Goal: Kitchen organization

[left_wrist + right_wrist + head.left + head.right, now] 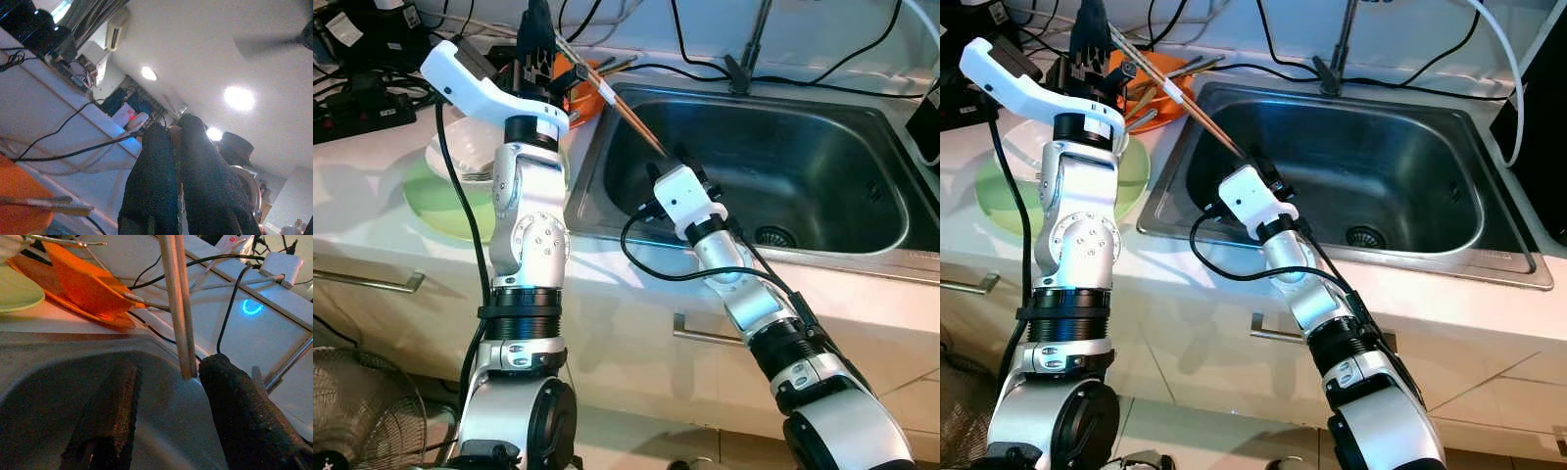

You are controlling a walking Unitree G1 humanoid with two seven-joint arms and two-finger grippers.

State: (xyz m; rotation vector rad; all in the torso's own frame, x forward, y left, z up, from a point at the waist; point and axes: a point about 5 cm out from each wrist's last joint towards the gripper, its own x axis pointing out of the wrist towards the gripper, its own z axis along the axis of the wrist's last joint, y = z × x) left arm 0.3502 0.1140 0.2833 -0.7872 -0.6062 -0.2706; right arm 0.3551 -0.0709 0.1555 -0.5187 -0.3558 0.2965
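A pair of wooden chopsticks slants down from the counter's back left over the steel sink. My left gripper is raised with its fingers pointing up. It is shut at the chopsticks' upper end, and a thin brown strip shows between the fingers. My right gripper is over the sink's left side, open. The chopsticks' lower tips hang between its fingers, close beside one finger and not gripped.
An orange dish holding utensils sits behind the sink's left corner. On the counter to the left lie a green plate and a white bowl. The faucet, cables and a power strip line the back. A fan stands on the floor.
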